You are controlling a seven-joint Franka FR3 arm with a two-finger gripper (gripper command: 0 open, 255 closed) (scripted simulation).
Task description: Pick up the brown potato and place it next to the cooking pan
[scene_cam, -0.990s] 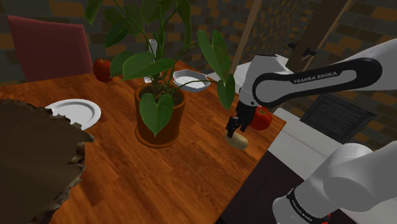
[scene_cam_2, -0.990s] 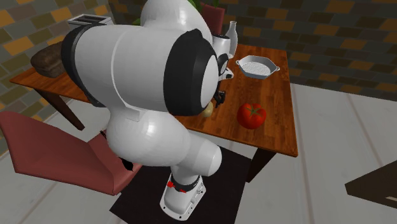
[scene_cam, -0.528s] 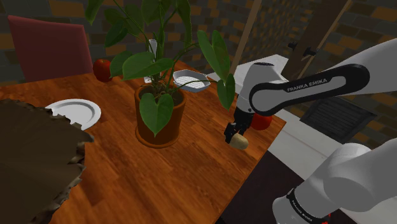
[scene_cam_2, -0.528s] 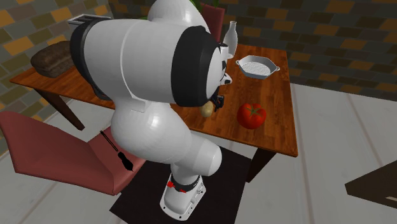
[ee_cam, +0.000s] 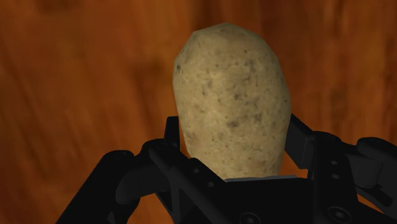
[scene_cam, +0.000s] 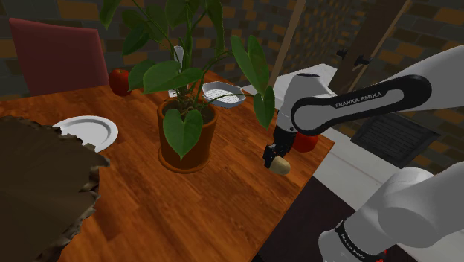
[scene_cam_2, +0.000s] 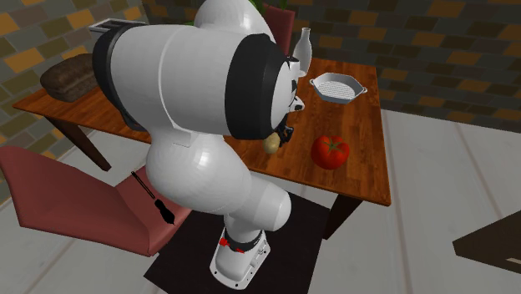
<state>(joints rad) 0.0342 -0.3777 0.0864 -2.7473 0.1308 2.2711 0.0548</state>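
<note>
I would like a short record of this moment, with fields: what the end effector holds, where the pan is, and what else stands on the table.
end effector: shut on the potato, near the table edge by the stand
potato: tan, speckled, clasped at its lower part
pan: white, ribbed, at a far corner of the table, apart from the potato
nearest thing: red tomato, beside the potato
also on table: potted plant, white plate
task state: potato not yet next to the pan
</note>
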